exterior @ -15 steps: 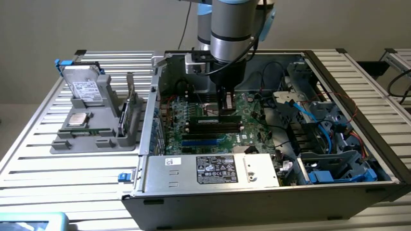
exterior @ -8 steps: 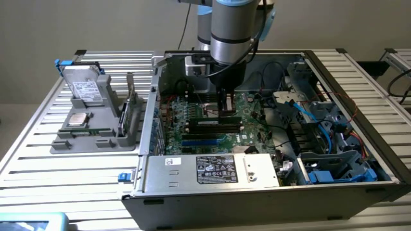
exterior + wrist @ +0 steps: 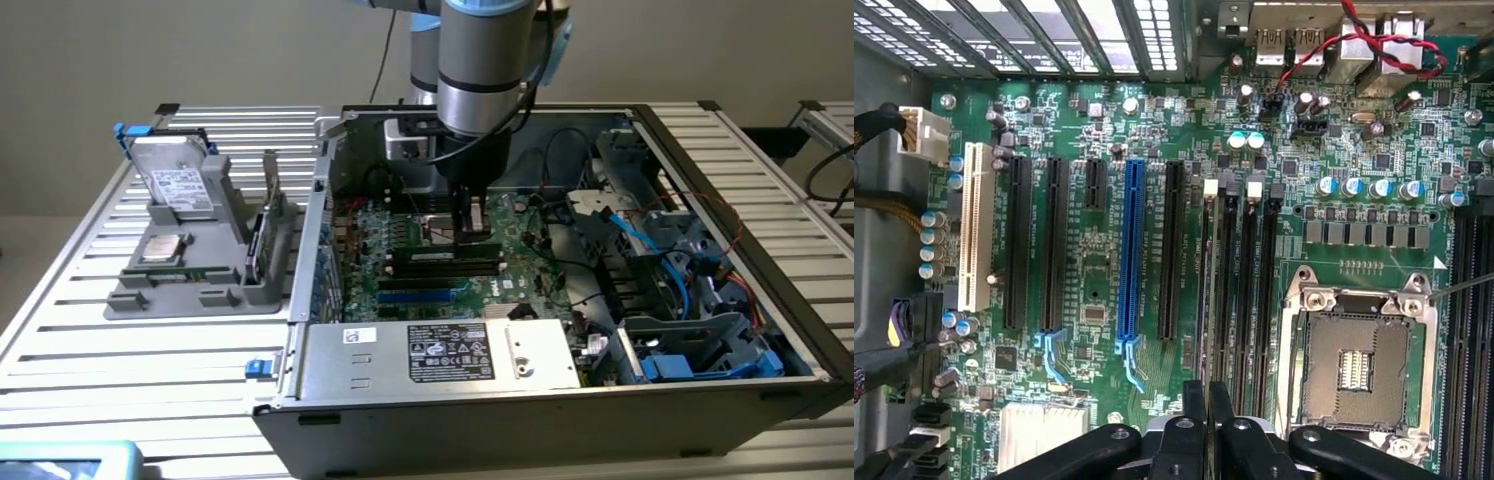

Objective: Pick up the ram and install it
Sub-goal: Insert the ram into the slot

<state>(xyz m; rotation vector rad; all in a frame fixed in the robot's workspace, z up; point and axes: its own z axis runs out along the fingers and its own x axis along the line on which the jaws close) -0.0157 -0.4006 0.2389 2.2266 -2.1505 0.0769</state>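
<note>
Inside the open grey metal computer case (image 3: 400, 400), the gripper (image 3: 467, 228) (image 3: 1207, 420) hangs low over the green motherboard (image 3: 400, 240) (image 3: 1094, 280). Its black fingers (image 3: 1194, 430) are drawn close together, clamped on the ram (image 3: 470, 238), a long thin green circuit-board stick held edge-down. The ram sits directly above the row of black memory slots (image 3: 441, 262) (image 3: 1239, 290), between the long blue expansion slot (image 3: 1131, 250) and the square silver processor socket (image 3: 1354, 365). Whether it is seated cannot be told. At the exterior view's left, right beside the case, a grey moulded tray (image 3: 160, 295) on the slatted aluminium table (image 3: 160, 350) carries a silver box-shaped hard drive (image 3: 178, 185) and, nearer, a small square silver processor chip (image 3: 164, 248).
</note>
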